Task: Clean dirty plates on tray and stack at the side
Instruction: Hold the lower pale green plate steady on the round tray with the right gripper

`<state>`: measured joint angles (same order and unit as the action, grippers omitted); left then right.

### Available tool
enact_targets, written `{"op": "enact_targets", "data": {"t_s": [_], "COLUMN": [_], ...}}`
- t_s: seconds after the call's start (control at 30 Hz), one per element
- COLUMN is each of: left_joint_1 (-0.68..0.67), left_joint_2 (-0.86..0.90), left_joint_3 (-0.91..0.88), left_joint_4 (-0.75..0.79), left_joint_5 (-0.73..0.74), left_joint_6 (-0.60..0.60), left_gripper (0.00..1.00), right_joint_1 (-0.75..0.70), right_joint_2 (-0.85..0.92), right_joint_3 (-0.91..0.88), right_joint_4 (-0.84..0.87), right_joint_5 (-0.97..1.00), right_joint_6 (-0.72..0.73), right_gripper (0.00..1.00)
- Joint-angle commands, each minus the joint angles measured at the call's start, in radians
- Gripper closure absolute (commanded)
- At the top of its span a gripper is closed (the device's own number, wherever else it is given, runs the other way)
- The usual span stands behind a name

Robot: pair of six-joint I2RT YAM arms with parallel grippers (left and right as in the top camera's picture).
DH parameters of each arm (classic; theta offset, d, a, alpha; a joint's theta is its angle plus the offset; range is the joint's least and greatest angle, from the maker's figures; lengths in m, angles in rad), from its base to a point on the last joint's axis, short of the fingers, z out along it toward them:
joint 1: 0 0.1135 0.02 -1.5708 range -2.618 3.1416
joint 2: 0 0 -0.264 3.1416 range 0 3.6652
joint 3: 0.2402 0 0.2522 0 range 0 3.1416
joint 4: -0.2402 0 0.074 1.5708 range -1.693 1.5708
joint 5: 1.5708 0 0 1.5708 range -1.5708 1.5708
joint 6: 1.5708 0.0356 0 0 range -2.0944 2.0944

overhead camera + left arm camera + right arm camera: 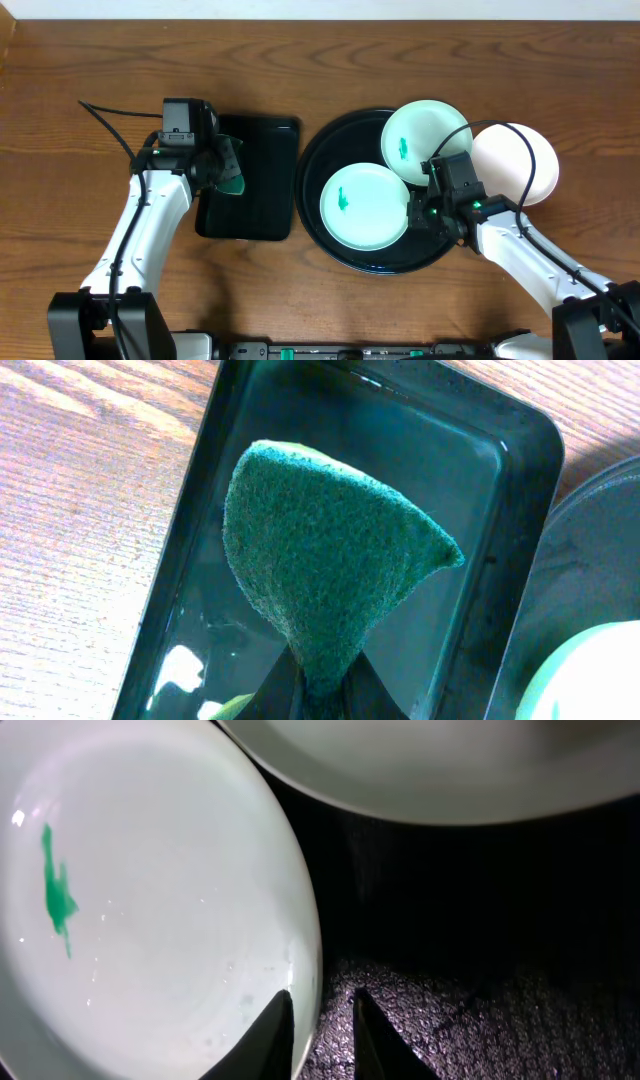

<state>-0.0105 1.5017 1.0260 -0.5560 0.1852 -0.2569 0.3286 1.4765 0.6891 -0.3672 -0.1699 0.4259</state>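
The round black tray [312,175] holds two pale mint plates, one at the front [365,207] and one at the back [425,140], each with a teal smear. A white plate [520,160] lies at the tray's right edge. My right gripper [425,205] straddles the front plate's right rim. In the right wrist view its fingers [322,1005] are open narrowly around that rim of the plate [150,920], one finger over the plate and one over the tray [480,940]. My left gripper [228,172] is shut on a green sponge [330,550].
A smaller rectangular black tray [255,215] lies left of the round tray, under the sponge; it also shows in the left wrist view [480,470], wet and glossy. The back plate's edge [430,770] lies just beyond the right gripper. Bare wooden table surrounds both trays.
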Motion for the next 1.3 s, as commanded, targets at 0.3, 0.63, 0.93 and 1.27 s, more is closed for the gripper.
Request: {"op": "enact_targets", "data": {"t_s": [0.3,0.63,0.93,1.27], "left_joint_1": [-0.002,-0.002,-0.002,-0.002], "left_joint_2": [0.008,0.008,0.008,0.008], "left_joint_3": [-0.007,-0.007,-0.007,-0.007], "left_joint_4": [0.002,0.001,0.002,0.002], "left_joint_5": [0.009,0.009,0.009,0.009], "left_joint_6": [0.017,0.017,0.017,0.017], "left_gripper": [0.92,0.92,0.92,0.92], "right_joint_1": [0.008,0.027,0.026,0.013], "right_joint_2": [-0.01,0.016,0.044,0.046], "right_joint_3": [-0.039,-0.039,-0.039,-0.039], "right_joint_4": [0.05,0.083,0.119,0.114], "right_joint_5": [0.0,0.0,0.009,0.011], "right_joint_6": [-0.008,-0.008,-0.008,0.0], "right_gripper": [0.86,0.85,0.92,0.95]}}
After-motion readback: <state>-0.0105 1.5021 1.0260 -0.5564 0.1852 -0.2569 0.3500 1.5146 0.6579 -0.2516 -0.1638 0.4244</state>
